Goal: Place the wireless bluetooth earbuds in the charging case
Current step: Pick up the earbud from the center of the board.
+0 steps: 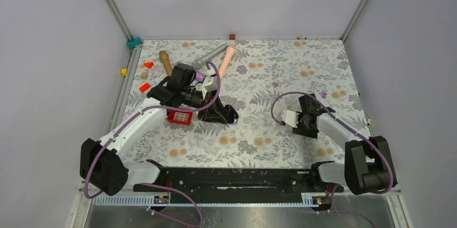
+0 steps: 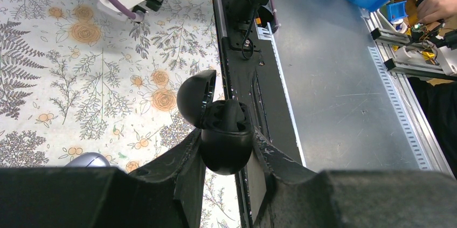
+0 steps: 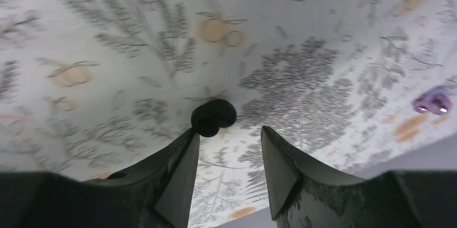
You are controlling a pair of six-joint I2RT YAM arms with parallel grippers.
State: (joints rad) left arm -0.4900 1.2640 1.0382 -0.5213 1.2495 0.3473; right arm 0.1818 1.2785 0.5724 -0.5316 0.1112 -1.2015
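My left gripper [image 1: 226, 114] is shut on a black rounded charging case [image 2: 226, 152] and holds it above the middle of the table. The case's hinged lid [image 2: 196, 98] stands open. A dark form sits among its inner wells; I cannot tell whether it is an earbud. My right gripper [image 1: 308, 115] is low over the right side of the table with its jaws open. In the right wrist view, one small black earbud [image 3: 213, 116] lies on the floral cloth at the tip of one finger [image 3: 183, 158]. It is between the fingertips. The top view hides it.
A lavender-grey rounded object [image 2: 86, 159] lies on the cloth by my left fingers. A red square tray [image 1: 180, 117] sits under the left arm. Wooden [image 1: 166, 62], grey [image 1: 209, 55] and pink [image 1: 226, 58] cylinders and red pieces [image 1: 144, 87] lie at the back left. A small purple piece [image 3: 434, 101] lies mid-table.
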